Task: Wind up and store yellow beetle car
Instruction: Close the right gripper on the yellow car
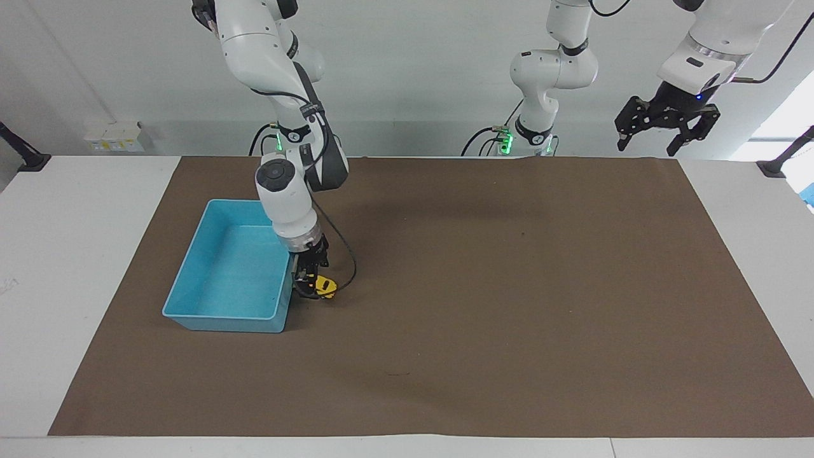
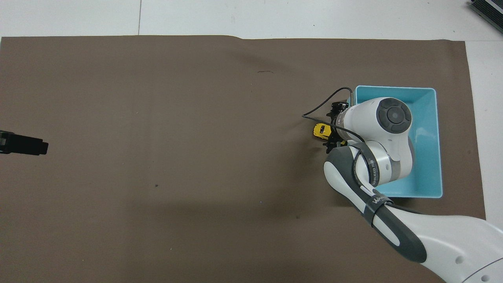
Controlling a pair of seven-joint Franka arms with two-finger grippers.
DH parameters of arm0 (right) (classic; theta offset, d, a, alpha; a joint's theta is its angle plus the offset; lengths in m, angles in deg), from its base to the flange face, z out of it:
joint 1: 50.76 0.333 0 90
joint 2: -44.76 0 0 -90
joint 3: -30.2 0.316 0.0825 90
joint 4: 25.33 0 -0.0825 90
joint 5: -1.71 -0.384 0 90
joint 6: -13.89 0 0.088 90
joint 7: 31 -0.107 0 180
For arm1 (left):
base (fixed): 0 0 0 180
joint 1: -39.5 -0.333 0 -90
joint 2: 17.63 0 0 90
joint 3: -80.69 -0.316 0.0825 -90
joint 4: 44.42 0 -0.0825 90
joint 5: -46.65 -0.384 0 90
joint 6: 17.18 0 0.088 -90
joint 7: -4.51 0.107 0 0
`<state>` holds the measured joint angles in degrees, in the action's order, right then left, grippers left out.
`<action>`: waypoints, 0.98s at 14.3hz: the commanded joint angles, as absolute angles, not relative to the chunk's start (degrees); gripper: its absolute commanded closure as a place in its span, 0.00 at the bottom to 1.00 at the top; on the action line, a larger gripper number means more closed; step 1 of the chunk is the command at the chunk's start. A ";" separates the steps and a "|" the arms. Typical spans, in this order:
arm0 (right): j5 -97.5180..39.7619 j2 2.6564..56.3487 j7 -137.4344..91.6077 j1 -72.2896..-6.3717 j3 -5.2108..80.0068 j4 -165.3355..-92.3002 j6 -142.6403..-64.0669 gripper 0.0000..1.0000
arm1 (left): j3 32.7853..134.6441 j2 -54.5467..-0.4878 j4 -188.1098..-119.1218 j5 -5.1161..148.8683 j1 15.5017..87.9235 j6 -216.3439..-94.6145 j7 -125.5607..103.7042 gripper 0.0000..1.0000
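White walling is backing a white tabletop [image 1: 76,254] that is carrying a brown mat [image 1: 509,305]. Reading the facing view from left to right: a blue bin [image 1: 191,299] is standing on the mat toward the right arm's end, showing nothing inside.

Just beside the bin's wall, on the side toward the left arm's end, the yellow beetle car [image 1: 326,287] is sitting on the mat, outside the bin. The right hand [image 1: 310,284] is pointing down at the car's level, with its fingers spread wide and straddling the car. No grip is showing; the car is resting on its wheels. In the overhead view the wrist is covering most of the car [image 2: 321,131], leaving only one end visible.

Far toward the other end, the left hand [image 1: 666,131] is waiting high above the mat's end, about midway between front and back, fingers spread, holding nothing.

Judged step: grasping the car, ahead of winding. The next move is calling for closing the fingers squarely on the body sides without nudging the car against the bin wall, since a small rounded shell is likely to slip or roll.
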<state>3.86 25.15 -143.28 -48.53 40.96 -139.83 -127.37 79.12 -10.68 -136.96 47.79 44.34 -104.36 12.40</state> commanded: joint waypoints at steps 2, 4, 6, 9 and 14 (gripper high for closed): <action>5.58 24.54 -143.95 -49.44 41.45 -140.02 -128.67 0.01 | 79.28 -9.99 -136.79 47.71 43.98 -103.32 12.51 0.00; 5.58 24.63 -143.32 -49.44 41.53 -140.20 -128.58 0.31 | 79.28 -9.99 -136.79 47.71 43.89 -103.32 12.51 0.00; 5.58 24.63 -143.06 -49.44 41.54 -140.20 -128.40 0.81 | 79.28 -9.99 -136.79 47.71 43.89 -103.32 12.51 0.00; 5.58 24.54 -142.80 -49.61 41.62 -140.03 -128.14 1.00 | 79.28 -9.99 -136.79 47.71 43.98 -103.32 12.51 0.00; 5.49 24.54 -143.06 -49.44 41.71 -139.33 -126.56 1.00 | 79.28 -9.99 -136.79 47.71 43.98 -103.32 12.51 0.00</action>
